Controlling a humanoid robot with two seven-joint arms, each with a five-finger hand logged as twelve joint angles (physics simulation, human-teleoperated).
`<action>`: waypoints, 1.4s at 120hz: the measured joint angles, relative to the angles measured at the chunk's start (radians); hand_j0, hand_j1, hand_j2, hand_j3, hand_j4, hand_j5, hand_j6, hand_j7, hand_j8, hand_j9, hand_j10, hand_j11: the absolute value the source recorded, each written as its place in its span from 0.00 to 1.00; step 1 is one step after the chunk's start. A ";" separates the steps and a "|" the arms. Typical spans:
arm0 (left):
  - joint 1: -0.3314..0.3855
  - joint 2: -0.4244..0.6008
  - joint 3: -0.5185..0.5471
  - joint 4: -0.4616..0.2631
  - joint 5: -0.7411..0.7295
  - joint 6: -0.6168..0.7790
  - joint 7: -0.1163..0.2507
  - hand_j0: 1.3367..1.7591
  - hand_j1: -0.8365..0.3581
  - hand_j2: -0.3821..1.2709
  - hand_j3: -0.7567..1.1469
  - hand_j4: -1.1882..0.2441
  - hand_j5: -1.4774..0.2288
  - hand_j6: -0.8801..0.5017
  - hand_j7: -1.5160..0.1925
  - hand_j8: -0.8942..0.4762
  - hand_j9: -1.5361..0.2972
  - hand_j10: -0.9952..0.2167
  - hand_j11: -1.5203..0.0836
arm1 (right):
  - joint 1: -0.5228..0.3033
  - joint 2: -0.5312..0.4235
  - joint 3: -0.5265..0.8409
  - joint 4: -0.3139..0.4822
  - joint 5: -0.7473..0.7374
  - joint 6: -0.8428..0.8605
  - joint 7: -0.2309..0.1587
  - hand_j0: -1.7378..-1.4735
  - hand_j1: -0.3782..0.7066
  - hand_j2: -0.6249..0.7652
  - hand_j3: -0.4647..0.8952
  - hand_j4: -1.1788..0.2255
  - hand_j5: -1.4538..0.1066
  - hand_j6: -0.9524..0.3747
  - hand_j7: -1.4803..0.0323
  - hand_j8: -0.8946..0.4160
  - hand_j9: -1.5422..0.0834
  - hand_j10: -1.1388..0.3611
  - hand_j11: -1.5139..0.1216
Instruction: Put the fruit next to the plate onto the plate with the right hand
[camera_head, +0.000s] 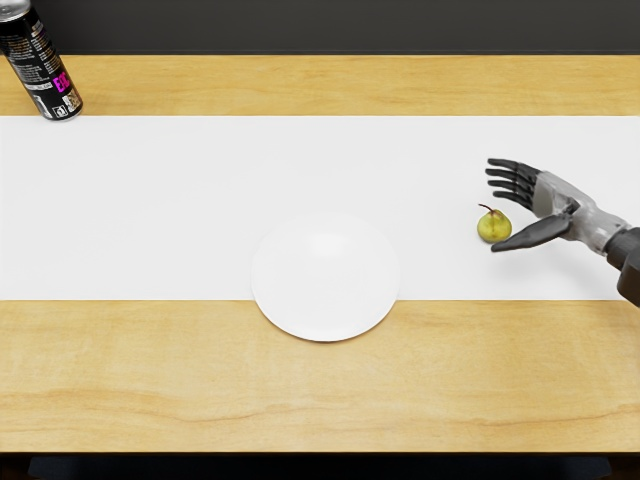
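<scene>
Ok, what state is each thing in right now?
Small yellow-green pear: lying on the white strip, right of the round white plate, ungrasped.
Plate: pear not yet on it.
Right robot hand: open, fingers spread beside the pear.
Black printed can: standing at the far-left corner.

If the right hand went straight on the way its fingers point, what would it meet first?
Most likely the pear: the open right hand points left and the pear sits just ahead of its palm. Its height over the table is unclear, though.
</scene>
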 joint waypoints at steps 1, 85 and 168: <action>0.000 0.000 0.000 0.000 0.000 0.000 0.000 0.76 0.99 0.23 0.40 0.83 0.87 0.64 0.89 0.65 0.84 0.82 0.95 | 0.000 0.001 0.000 -0.002 0.000 0.000 0.000 0.30 0.21 0.43 0.34 0.72 0.79 0.59 0.83 0.55 0.81 0.64 0.79; 0.000 0.000 0.000 0.000 0.000 0.000 0.000 0.76 0.99 0.23 0.40 0.83 0.87 0.64 0.89 0.65 0.84 0.82 0.95 | 0.003 0.030 -0.027 -0.034 -0.004 0.001 0.000 0.30 0.35 0.41 0.34 0.63 0.69 0.49 0.73 0.46 0.71 0.56 0.69; 0.000 0.000 0.000 0.000 0.000 0.000 0.000 0.76 0.99 0.23 0.40 0.83 0.87 0.64 0.89 0.65 0.84 0.82 0.95 | 0.002 0.046 -0.038 -0.054 -0.005 0.000 0.000 0.30 0.38 0.41 0.34 0.61 0.66 0.47 0.70 0.43 0.69 0.54 0.67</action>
